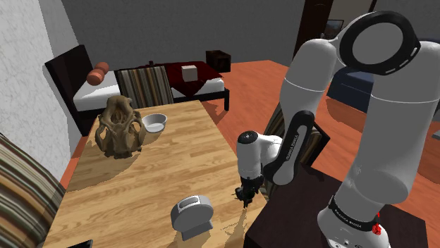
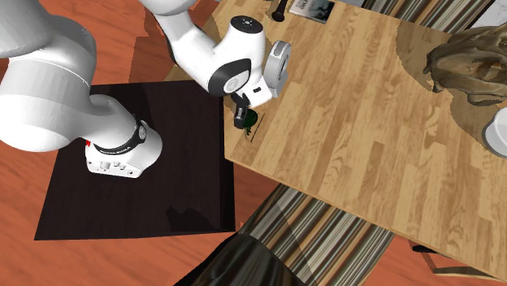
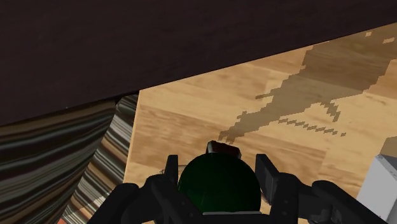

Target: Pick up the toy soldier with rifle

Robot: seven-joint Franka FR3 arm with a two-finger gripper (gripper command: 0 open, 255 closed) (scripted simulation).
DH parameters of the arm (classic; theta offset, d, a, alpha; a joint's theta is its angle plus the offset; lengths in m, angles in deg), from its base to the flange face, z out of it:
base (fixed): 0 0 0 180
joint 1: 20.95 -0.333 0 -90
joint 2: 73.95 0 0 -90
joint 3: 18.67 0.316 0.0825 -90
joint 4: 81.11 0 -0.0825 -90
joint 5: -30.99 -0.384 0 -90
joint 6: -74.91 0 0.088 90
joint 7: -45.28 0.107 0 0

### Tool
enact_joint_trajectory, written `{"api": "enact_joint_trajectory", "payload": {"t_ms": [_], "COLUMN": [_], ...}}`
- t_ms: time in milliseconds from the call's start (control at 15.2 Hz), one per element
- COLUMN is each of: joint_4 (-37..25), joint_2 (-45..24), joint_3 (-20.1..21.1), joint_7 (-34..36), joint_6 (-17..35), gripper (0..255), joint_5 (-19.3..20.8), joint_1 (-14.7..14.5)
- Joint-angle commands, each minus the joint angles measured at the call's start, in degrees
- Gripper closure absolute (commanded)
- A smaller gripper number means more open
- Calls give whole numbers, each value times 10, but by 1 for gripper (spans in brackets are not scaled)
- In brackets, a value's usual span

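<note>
Bedroom, reddish wood floor [image 1: 247, 77], bed [image 1: 92, 93] against the back wall. Wood table [image 1: 141, 183] in front of the bed, with the black stand [image 2: 162, 162] just beside one table corner. Arm bends down from the stand. Tool [image 1: 246, 197] sits low at the table edge nearest the stand.

Soldier [image 3: 219, 188] is dark green, at that same corner of the table, directly under the tool. Wrist view looks down on its rounded green top, with a small brown bit just past it. Tool is open around the soldier: one finger is on each side, not yet closed on it. Can't tell whether it rests on the wood or is just off it. In the second exterior view a bit of green peeks out beside the black fingers, near the table corner.

Grey-white toaster [image 1: 192, 213] stands on the table near the tool, toward the shoulder view's left. Brown skull [image 1: 120, 128] and white bowl [image 1: 154, 122] are at the far end of the table, just beside each other and well apart from the soldier. Striped chair [image 2: 325, 236] stands along the table side by the soldier's corner.
</note>
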Motion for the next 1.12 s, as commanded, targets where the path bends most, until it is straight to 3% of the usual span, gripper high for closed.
{"api": "enact_joint_trajectory", "payload": {"t_ms": [0,330,660,924,1056], "joint_4": [5,20,29,30,30], "joint_2": [12,74,136,183,185], "joint_3": [12,56,75,75,74], "joint_7": [-14,-83,-144,-180,-181], "joint_6": [-8,-47,-92,-133,-135], "gripper": [255,255,255,255,255], "joint_5": [-18,-110,-192,-240,-241], "joint_1": [7,30,27,16,15]}}
